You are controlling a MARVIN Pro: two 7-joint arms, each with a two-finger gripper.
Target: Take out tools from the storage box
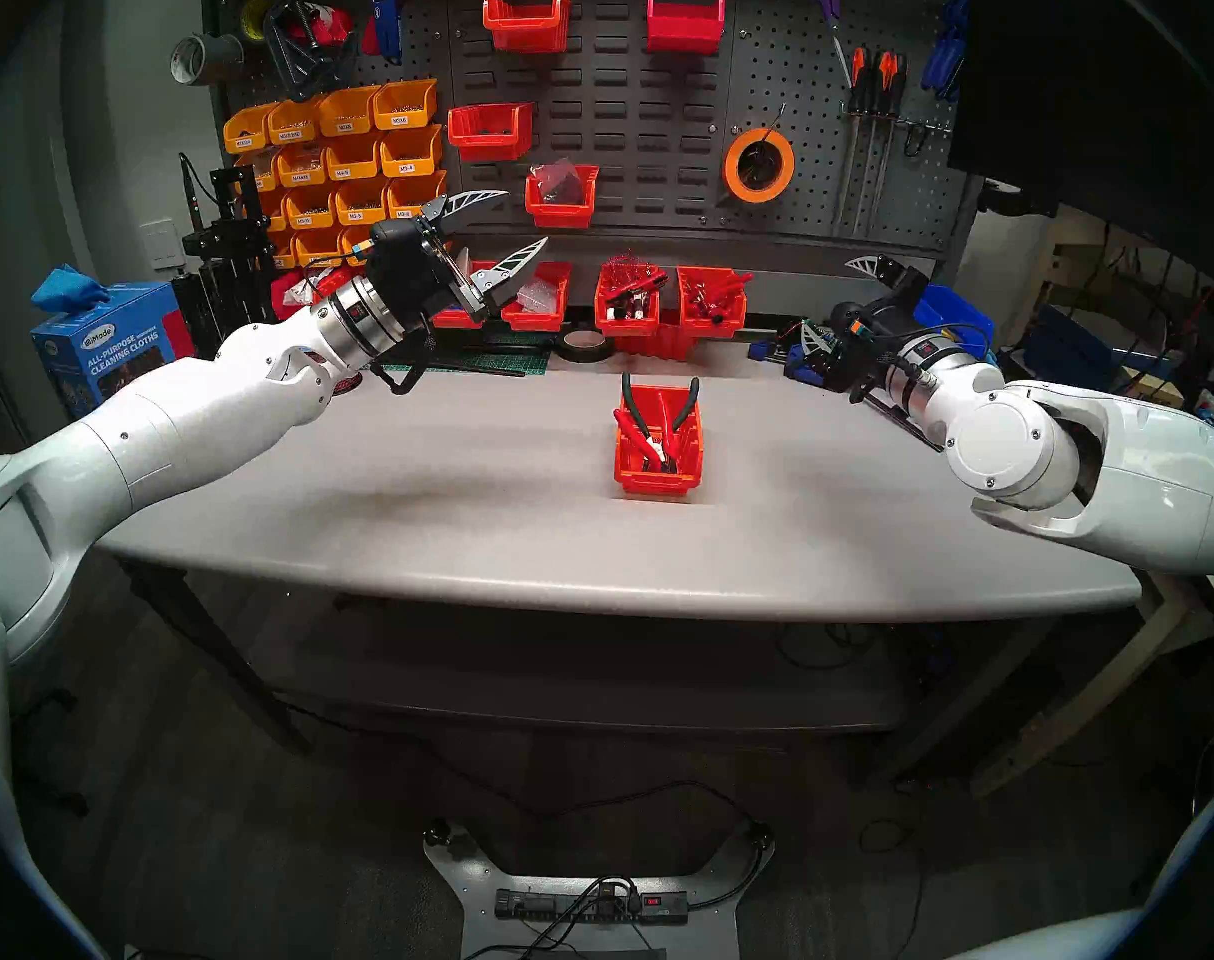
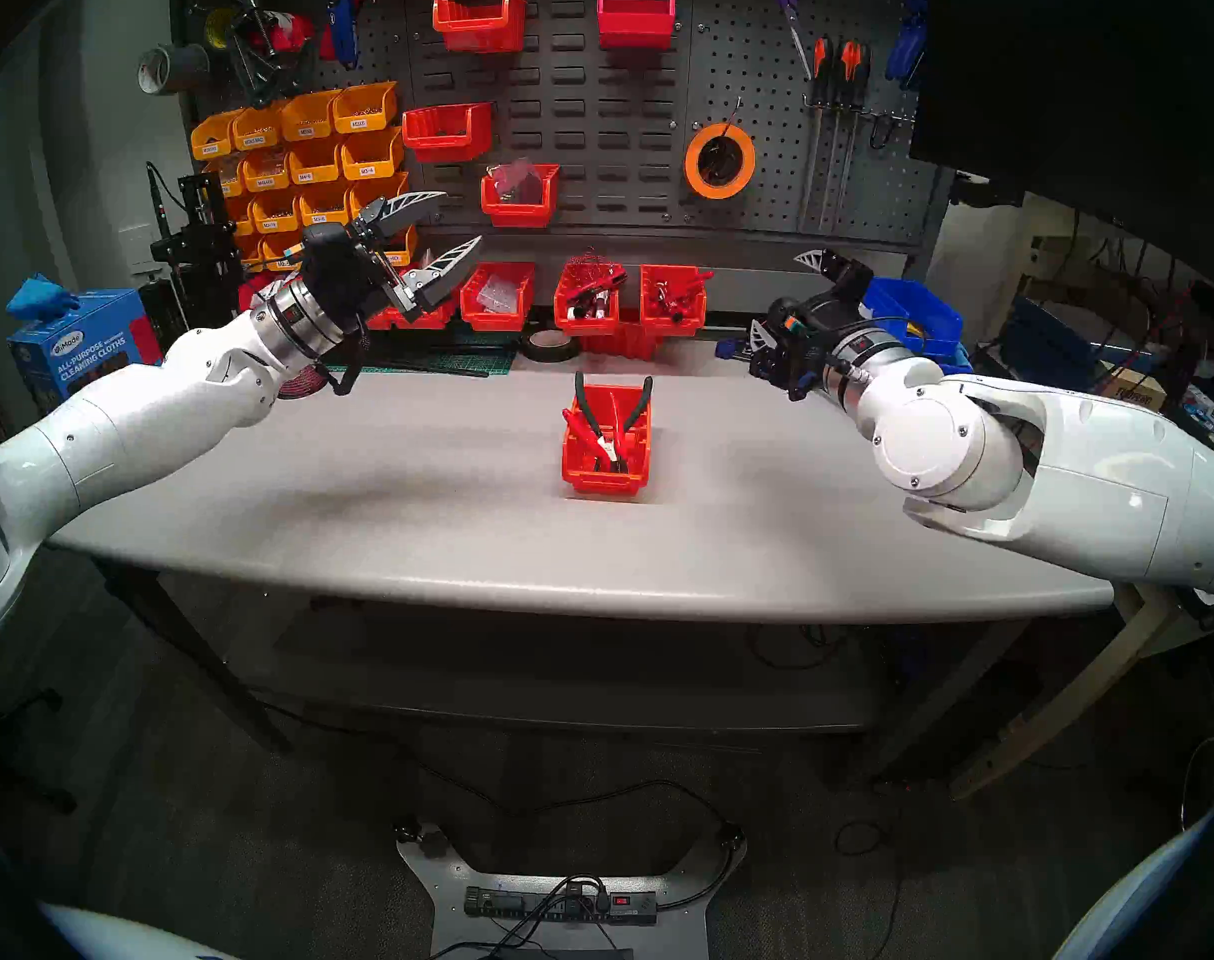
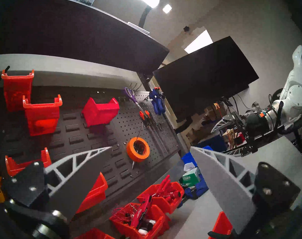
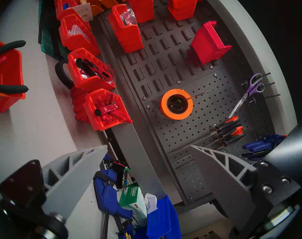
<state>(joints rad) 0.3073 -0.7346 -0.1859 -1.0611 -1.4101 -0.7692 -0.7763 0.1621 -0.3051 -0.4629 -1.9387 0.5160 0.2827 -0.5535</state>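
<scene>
Both white robot arms sit closest to the head cameras, reaching in from either side over the grey workbench top point(image 1: 382, 494). Left gripper point(image 1: 496, 235) is raised above the far left of the bench, tilted upward toward the pegboard, fingers spread wide, nothing between them. Right gripper point(image 4: 148, 148) is level at the far right edge, also spread wide and empty; its wrist view looks at the grey perforated pegboard point(image 4: 207, 130) with an orange tape roll point(image 4: 176, 104) hung on it.

Small red-orange ribbed plastic storage bin point(image 1: 658, 446) stands alone near bench centre, well apart from both grippers. Both tools are inside it, handles up: red-handled flush cutters point(image 1: 637, 433) leaning toward the left side, dark-green-handled pliers point(image 1: 684, 408) with handles splayed above the back rim. Jaw ends of both are down in the bin, partly hidden.

Behind it along the back edge: a row of red bins point(image 1: 628, 307) holding small parts, and a black tape roll point(image 1: 582, 345) lying flat. Yellow labelled bins point(image 1: 341, 169) hang on the wall at left. Blue bin point(image 1: 954, 318) sits behind the right gripper.
</scene>
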